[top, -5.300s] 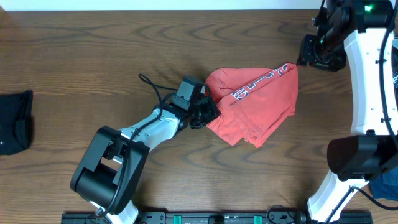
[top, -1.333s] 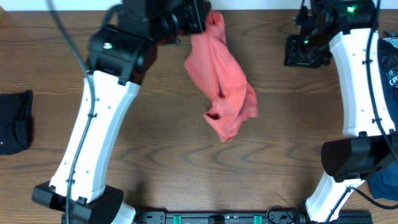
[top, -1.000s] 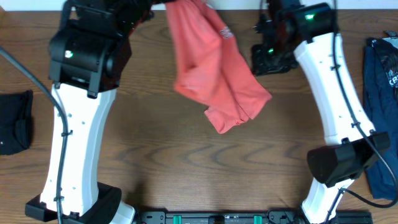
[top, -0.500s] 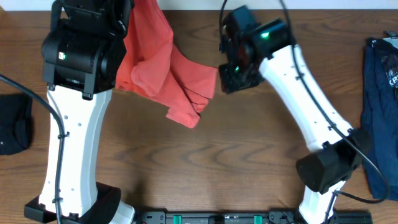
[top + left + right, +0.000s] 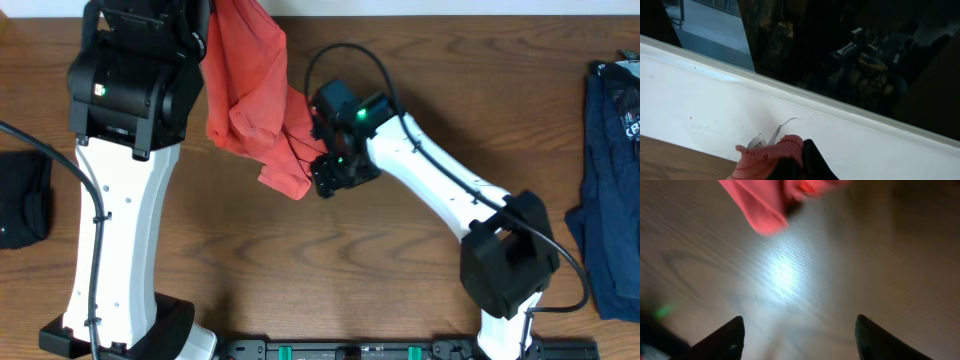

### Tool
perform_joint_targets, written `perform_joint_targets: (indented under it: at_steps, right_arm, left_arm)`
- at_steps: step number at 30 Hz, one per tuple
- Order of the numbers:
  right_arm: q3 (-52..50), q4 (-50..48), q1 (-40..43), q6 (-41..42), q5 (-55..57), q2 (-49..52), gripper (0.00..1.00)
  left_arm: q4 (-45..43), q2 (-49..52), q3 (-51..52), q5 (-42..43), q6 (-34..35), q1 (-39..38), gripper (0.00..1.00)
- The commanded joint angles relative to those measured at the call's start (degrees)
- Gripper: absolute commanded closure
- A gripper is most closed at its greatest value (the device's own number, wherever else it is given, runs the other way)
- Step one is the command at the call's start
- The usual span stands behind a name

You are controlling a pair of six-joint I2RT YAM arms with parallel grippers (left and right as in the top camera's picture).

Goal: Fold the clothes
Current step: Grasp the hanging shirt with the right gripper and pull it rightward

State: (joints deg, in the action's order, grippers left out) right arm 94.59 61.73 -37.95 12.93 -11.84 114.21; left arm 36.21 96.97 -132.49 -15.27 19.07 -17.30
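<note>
Left gripper (image 5: pixel 790 163) pinches the limp, light shirt (image 5: pixel 245 90), upper left; right gripper (image 5: pixel 799 325) gapes empty. Best grab that dangling hem (image 5: pixel 285 183).

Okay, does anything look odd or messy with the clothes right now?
The coral-red T-shirt hangs bunched and twisted from the left gripper, not spread flat. The open right gripper is beside its lower end, holding nothing.
</note>
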Motion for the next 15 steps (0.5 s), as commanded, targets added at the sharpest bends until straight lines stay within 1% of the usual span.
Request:
perform_joint_targets:
  at_steps: [1, 4, 7, 10, 15]
  right_arm:
    - [-2.6, -4.7, -2.6, -1.2, -1.4, 0.1, 0.35]
    - [-4.7, -11.4, -4.4, -3.8, -1.3, 0.1, 0.35]
    - [-7.0, -17.2, -5.7, -5.4, -1.2, 0.2, 0.32]
    - [-8.9, -21.2, -6.1, -5.5, -1.3, 0.2, 0.34]
    - [-11.2, -24.6, -5.5, -5.5, -1.2, 0.3, 0.32]
  left_arm:
    - [-0.3, -1.2, -1.7, -0.9, -1.5, 0.3, 0.94]
    - [0.0, -1.2, -1.7, -0.9, -1.5, 0.3, 0.94]
    - [0.5, -1.2, -1.7, -0.9, -2.0, 0.3, 0.94]
    - [1.0, -1.2, -1.7, -0.9, -2.8, 0.3, 0.94]
    - [1.1, -1.2, -1.7, -0.9, -3.0, 0.3, 0.94]
